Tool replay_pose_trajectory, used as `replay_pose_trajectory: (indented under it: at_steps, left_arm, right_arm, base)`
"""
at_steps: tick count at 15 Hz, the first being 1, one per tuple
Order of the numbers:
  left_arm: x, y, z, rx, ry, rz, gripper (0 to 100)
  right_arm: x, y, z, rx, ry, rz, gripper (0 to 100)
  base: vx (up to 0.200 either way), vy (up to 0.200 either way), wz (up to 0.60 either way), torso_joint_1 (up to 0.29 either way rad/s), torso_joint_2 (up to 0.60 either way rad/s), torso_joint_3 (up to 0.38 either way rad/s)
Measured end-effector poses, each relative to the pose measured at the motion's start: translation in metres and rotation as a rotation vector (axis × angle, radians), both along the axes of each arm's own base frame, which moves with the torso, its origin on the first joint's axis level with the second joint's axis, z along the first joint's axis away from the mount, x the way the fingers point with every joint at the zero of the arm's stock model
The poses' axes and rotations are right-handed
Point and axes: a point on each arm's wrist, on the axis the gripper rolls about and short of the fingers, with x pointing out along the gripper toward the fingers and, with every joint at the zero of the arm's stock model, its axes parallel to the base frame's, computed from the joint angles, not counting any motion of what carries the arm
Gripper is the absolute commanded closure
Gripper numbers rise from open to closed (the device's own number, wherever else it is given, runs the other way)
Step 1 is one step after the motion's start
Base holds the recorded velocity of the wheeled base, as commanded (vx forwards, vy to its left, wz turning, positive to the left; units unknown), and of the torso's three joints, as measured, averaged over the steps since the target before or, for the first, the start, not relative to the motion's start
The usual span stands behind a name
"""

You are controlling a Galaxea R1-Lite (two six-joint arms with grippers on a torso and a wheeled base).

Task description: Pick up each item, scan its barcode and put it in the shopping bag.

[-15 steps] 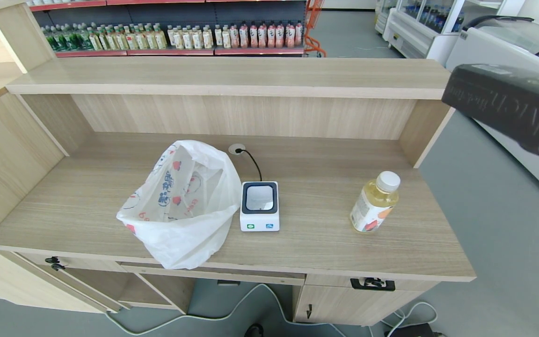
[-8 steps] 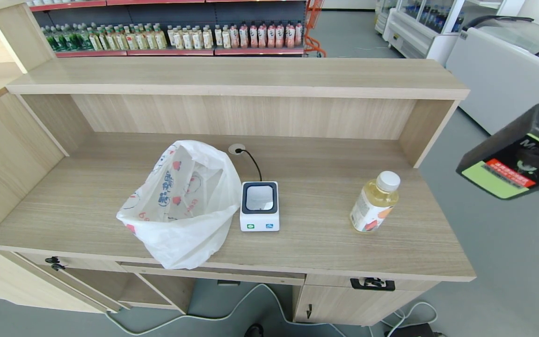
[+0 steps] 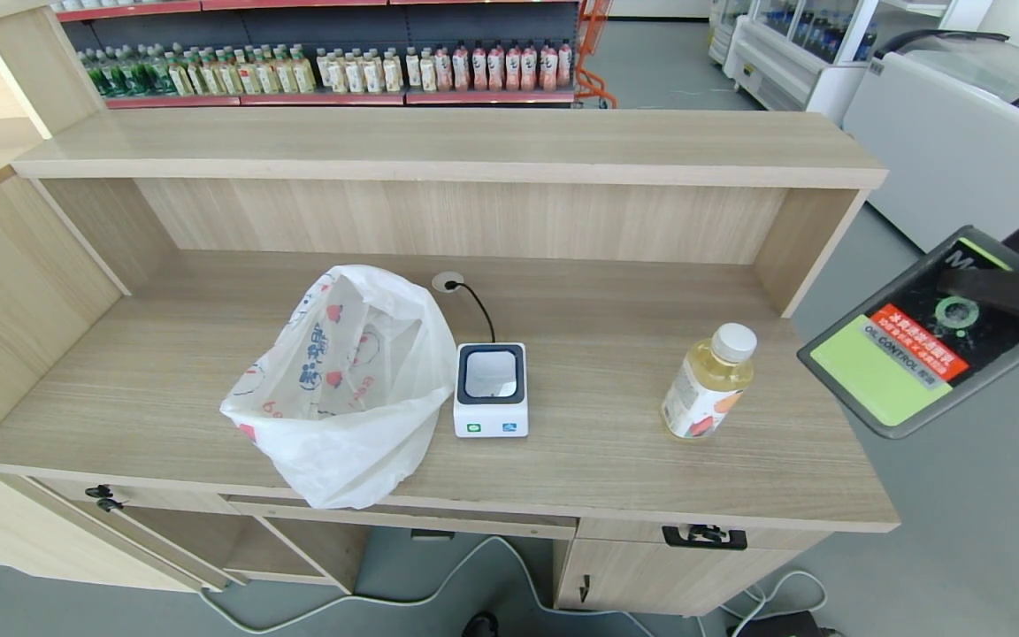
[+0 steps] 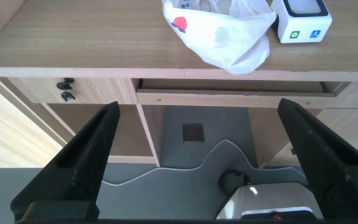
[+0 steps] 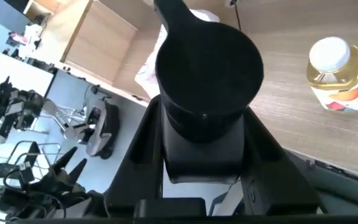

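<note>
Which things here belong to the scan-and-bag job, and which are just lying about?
Job in hand:
black package, held in the right gripper
drink bottle
scanner
shopping bag

Just about:
shelf bottles behind the counter
chest freezer

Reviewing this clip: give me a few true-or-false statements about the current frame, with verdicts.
1. The right gripper holds a black package in the air, to the right of the bottle. True.
2. The bottle lies on its side inside the shopping bag. False: it stands upright on the counter, cap on.
3. The scanner sits between the shopping bag and the bottle. True.
4. The left gripper is shut on the bag. False: it is open and empty, in front of the counter.
</note>
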Motion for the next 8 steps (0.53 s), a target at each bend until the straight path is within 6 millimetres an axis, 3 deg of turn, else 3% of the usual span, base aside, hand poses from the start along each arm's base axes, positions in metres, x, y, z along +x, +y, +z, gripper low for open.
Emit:
replay_pose_trajectory:
  at_steps: [8]
  left_arm:
    - [0.0,0.0,0.0,0.002,0.0,0.0,0]
  right_arm:
    - [0.007,0.008,-0.016,0.009,0.026,0.04,100]
  base:
    - [0.0,0.0,0.0,0.0,0.0,0.0]
